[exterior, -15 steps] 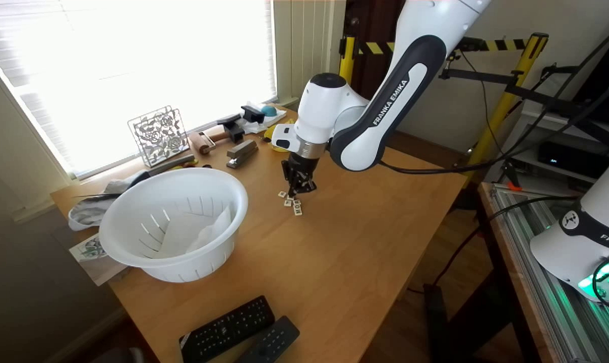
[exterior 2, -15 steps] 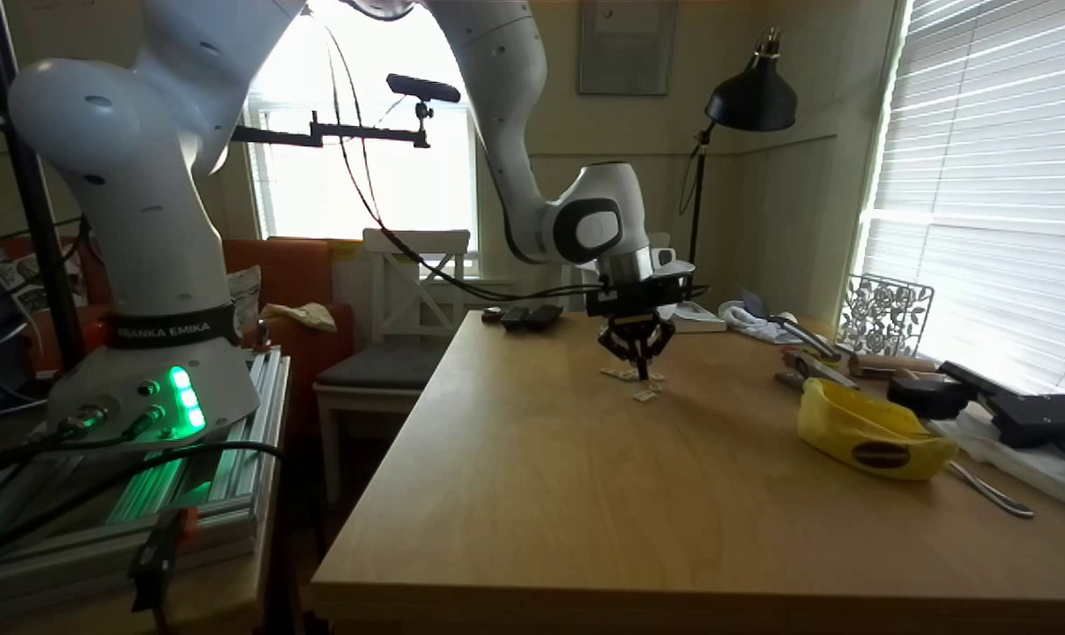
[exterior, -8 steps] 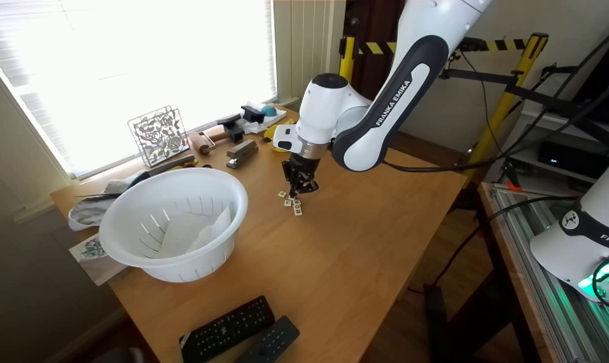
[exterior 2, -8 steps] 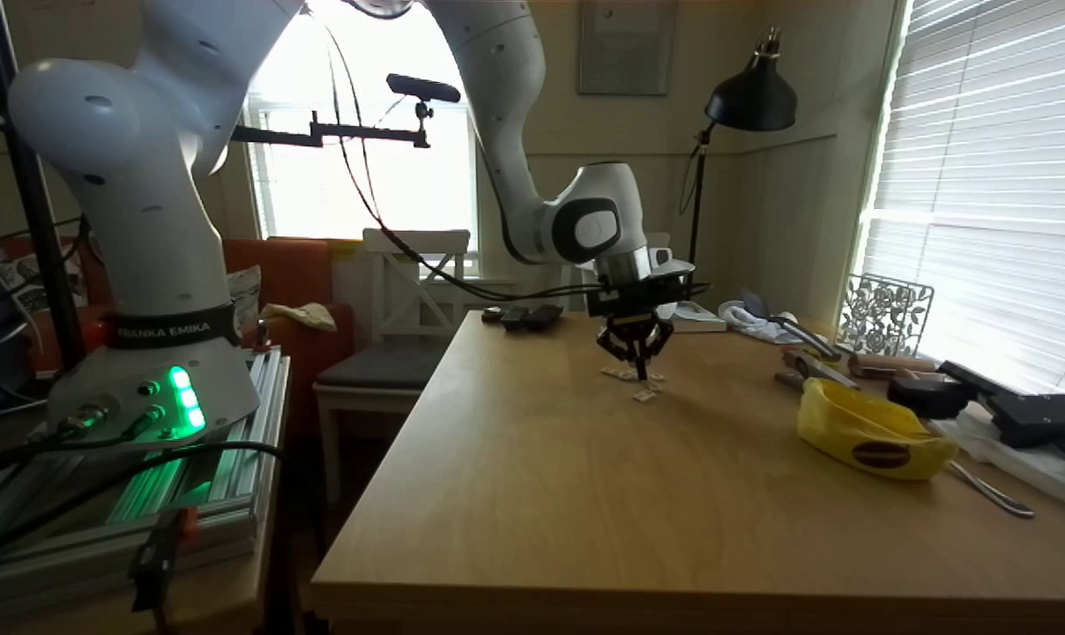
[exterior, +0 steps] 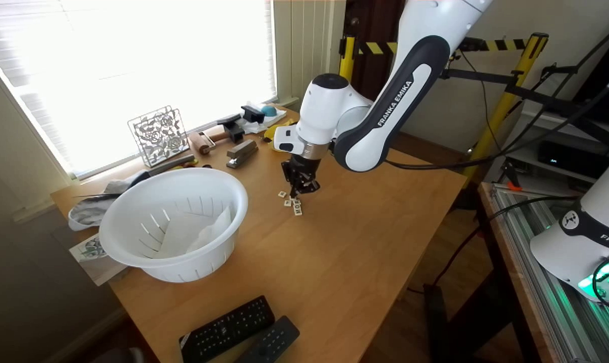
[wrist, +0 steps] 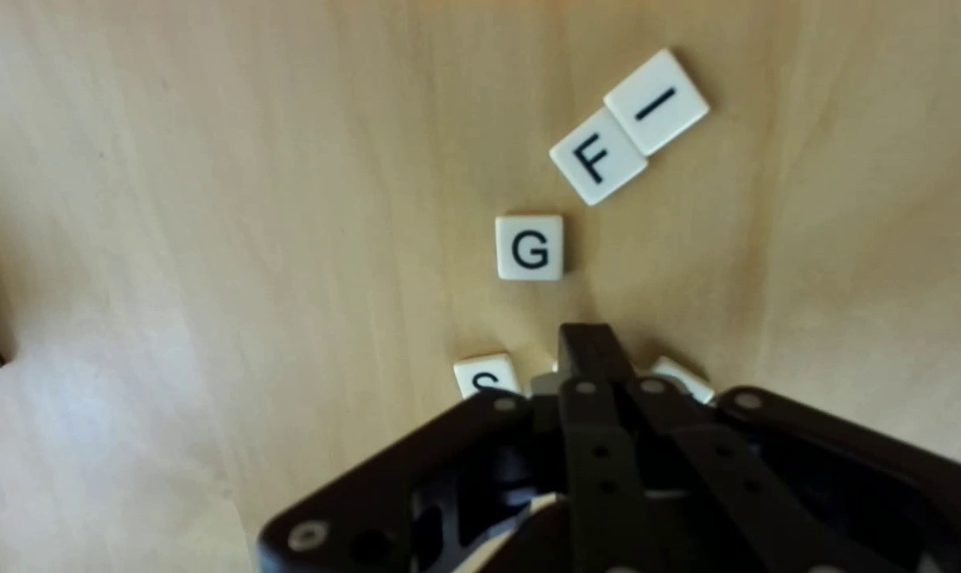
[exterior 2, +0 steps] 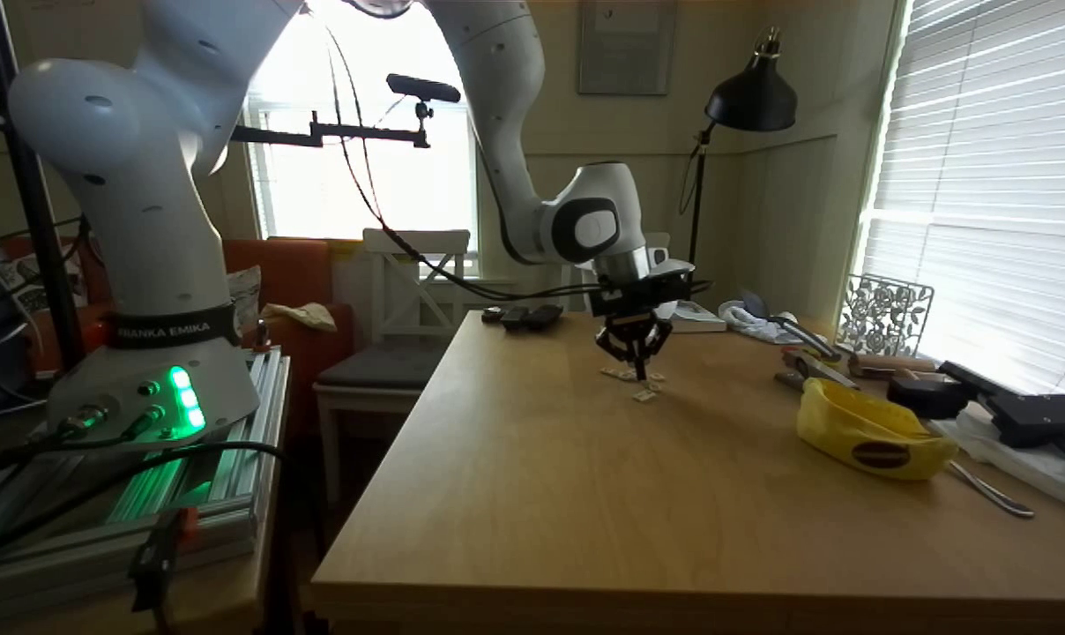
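in the wrist view, the black two-fingered gripper [wrist: 592, 342] had its fingers closed against each other, with nothing visible in their grasp; in both exterior views its tips stood low over the light-brown wooden table [exterior: 350, 252], among the small white letter tiles (whether they touched wood or tile could not be told); the white square tile lettered g [wrist: 530, 247] lay ahead of the tips and slightly left in the wrist view, near them but apart, with bare wood between; being square, it had no long axis, and its edges ran nearly straight with the frame; the white square tile lettered s [wrist: 487, 374] lay left of the tips, partly covered by the gripper; a half-hidden white tile [wrist: 683, 380] sat askew on their right, its letter unseen; farther ahead, the white square tile lettered f [wrist: 598, 157] touched the white square tile lettered i [wrist: 656, 103], the pair slanting up to the right.
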`<state>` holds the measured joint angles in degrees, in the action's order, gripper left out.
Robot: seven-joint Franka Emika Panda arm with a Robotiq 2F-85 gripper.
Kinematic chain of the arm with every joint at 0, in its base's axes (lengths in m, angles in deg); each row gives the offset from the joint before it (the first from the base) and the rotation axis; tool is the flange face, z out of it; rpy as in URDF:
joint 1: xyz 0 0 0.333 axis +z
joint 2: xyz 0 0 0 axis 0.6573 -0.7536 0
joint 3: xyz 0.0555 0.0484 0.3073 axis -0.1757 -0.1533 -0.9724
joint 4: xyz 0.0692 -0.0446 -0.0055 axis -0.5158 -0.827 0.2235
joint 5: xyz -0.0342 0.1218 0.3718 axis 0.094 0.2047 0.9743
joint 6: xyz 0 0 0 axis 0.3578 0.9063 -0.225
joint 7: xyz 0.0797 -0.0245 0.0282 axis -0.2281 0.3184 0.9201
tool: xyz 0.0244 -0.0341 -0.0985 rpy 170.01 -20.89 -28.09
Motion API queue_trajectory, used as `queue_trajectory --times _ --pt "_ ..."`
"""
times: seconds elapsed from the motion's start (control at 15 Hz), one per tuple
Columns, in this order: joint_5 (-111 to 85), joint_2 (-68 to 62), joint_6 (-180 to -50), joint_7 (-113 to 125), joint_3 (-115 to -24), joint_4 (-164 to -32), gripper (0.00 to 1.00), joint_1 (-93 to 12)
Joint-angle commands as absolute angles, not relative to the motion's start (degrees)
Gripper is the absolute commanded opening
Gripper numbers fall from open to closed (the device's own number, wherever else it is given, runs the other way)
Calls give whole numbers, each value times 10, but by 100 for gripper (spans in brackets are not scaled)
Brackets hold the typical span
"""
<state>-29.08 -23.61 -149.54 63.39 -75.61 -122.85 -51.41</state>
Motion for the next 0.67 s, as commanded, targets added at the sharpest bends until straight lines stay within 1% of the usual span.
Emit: queue_trajectory --times 0.0,0.6 --pt "-310 -242 -1504 652 -753 -1253 0 -514" --pt "-309 -238 -1501 679 -748 -1257 0 -509"
